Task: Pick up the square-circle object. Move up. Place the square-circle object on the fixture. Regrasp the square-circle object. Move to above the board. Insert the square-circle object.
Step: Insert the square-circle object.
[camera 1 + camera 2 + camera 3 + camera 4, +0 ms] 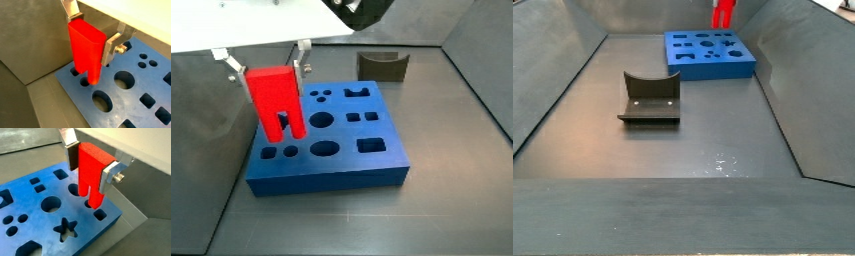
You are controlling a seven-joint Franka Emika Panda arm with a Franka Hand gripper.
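Observation:
The square-circle object (85, 45) is a bright red flat block that hangs upright with its two pegs pointing down. My gripper (92, 36) is shut on its upper part, one silver finger (69, 155) on each side. In both wrist views the pegs point down towards the small holes near a corner of the blue board (133, 95) (33, 203); they still hang above the board, in no hole. A side view shows the square-circle object (271, 95) over the left part of the board (338, 165). The dark fixture (381, 66) (649, 98) stands apart from the board, with nothing on it.
Grey metal walls (30, 45) rise close beside the board on the gripper's side. The board carries several other cut-outs, among them a star (65, 227) and a large circle (326, 148). Sloping walls (553, 90) enclose the grey floor.

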